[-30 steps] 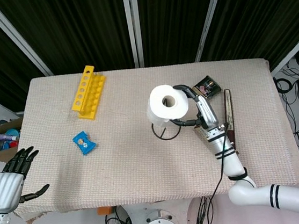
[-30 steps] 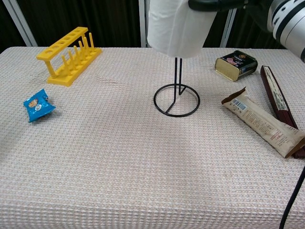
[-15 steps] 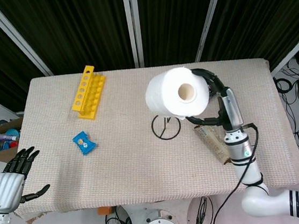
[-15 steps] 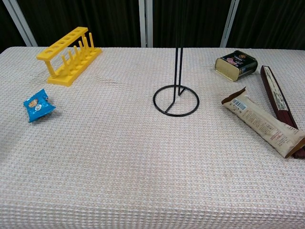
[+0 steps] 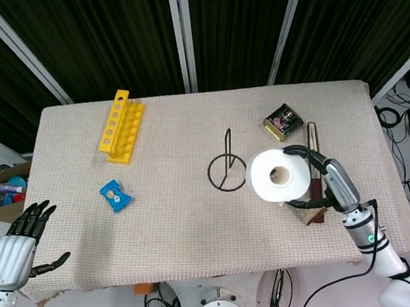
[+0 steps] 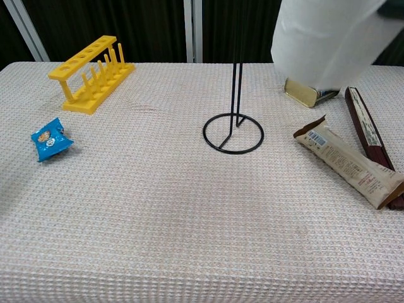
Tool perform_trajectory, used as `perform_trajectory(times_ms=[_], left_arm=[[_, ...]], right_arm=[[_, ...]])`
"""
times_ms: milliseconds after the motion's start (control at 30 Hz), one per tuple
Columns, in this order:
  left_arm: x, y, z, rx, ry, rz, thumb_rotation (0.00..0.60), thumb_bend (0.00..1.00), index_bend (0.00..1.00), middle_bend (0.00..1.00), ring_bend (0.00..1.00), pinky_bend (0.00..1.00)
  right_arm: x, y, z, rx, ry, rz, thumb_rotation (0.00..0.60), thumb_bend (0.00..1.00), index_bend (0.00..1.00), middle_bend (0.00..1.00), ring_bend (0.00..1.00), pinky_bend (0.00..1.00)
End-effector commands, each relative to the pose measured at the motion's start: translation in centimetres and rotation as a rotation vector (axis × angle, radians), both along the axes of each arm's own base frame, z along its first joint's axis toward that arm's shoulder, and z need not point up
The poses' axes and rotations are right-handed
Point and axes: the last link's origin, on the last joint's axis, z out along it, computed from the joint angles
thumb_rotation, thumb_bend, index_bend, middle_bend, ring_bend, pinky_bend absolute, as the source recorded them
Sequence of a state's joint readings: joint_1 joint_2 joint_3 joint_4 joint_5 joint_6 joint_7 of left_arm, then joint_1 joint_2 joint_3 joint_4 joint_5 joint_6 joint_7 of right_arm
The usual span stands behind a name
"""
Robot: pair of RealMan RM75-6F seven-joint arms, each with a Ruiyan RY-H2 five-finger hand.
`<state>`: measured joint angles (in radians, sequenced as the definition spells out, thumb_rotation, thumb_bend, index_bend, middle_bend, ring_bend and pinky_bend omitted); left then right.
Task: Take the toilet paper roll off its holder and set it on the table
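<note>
White toilet paper roll point(image 5: 276, 176) gripped aloft by right hand point(image 5: 325, 182); left hand point(image 5: 15, 245) spread.

- The toilet paper roll point(image 5: 277, 176) is now clear of the holder point(image 5: 226, 167), having risen off its upright rod a second ago.
- The right robot hand point(image 5: 325, 182), gripping the roll, now sits right of the holder, over the snack bar point(image 6: 348, 163).
- In the chest view the roll is back in frame at the top right.
</note>
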<state>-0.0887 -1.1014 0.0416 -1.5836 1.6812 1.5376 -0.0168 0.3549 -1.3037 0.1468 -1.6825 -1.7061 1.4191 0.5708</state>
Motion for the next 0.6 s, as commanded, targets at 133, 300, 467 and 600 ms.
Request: perform_trajectory(times_ms=[133, 300, 467, 600], left_arm=[[0.0, 0.1, -0.1, -0.006, 0.000, -0.003, 0.440, 0.16, 0.10, 0.06, 0.06, 0.22], [0.0, 0.0, 0.1, 0.002, -0.004, -0.005, 0.442, 0.15, 0.10, 0.06, 0.06, 0.22], [-0.1, 0.0, 0.1, 0.001, -0.003, -0.004, 0.439, 0.16, 0.10, 0.06, 0.06, 0.22], [0.0, -0.1, 0.1, 0.003, -0.003, -0.008, 0.440, 0.16, 0.10, 0.06, 0.06, 0.22]], right_arm=[[-2.9, 2.9, -5.0, 0.172, 0.113, 0.012, 0.600, 0.21, 0.45, 0.47, 0.43, 0.52], [-3.1, 2.9, -7.5, 0.230, 0.167, 0.023, 0.600, 0.19, 0.43, 0.45, 0.43, 0.50], [-3.1, 2.0, -9.5, 0.253, 0.194, 0.024, 0.600, 0.17, 0.24, 0.30, 0.27, 0.31], [-3.2, 1.5, -10.7, 0.301, 0.248, 0.018, 0.600, 0.05, 0.00, 0.04, 0.02, 0.05]])
